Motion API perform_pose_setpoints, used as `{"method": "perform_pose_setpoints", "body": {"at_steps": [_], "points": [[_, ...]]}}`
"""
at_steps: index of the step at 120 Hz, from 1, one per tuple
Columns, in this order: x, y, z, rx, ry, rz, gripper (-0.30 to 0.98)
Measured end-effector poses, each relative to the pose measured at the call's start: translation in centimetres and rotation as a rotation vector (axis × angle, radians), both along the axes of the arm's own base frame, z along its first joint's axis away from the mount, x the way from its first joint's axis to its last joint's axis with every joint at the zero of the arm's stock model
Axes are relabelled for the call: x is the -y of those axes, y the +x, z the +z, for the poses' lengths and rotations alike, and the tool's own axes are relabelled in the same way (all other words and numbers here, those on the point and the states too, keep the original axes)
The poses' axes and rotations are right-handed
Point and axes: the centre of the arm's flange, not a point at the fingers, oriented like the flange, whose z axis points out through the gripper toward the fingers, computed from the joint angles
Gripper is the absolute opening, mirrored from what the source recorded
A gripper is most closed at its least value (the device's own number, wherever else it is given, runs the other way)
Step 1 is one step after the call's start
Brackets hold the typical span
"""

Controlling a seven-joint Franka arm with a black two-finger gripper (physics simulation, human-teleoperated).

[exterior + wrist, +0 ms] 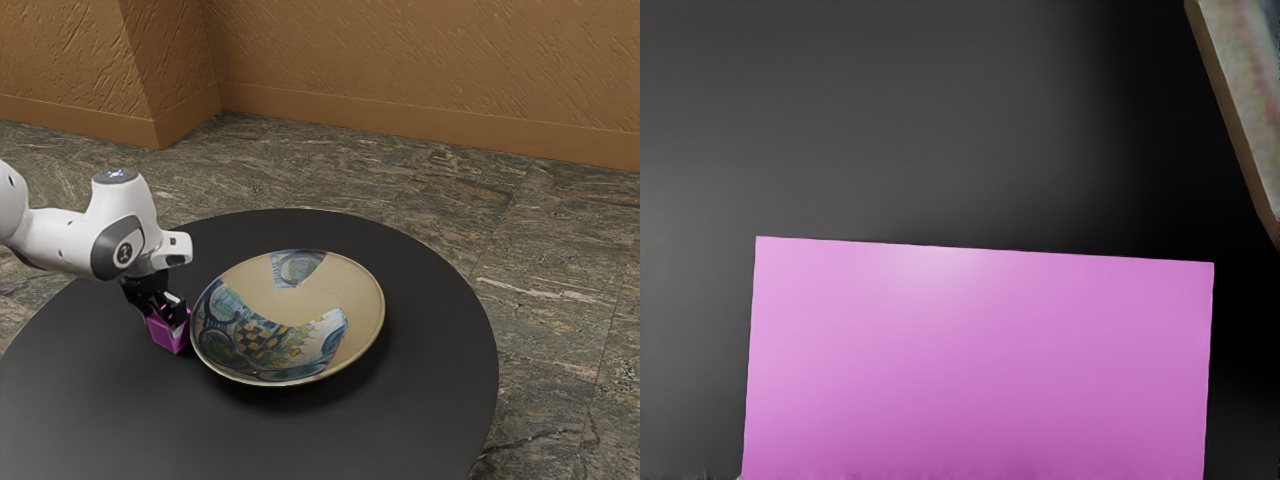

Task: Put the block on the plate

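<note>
Left of centre in the exterior view, the block (166,338) is at the gripper (166,311), just beside the plate (352,300); whether it is grasped, I can't tell. Secure it squarely, then lift clear of the rim before crossing.

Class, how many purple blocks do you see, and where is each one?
1. The purple block is at the gripper, beside the plate, on its side toward the exterior view's left. The plate could hide another.
</note>
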Motion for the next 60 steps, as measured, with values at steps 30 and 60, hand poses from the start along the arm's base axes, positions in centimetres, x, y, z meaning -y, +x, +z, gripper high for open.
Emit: {"method": "perform_pose_setpoints", "body": {"at_steps": [30,60], "points": [[-0.3,-0.3,2.5,0.022,0.006,0.022,0.36],[-1.2,-1.1,6.3,0.055,0.014,0.065,0.35]]}}
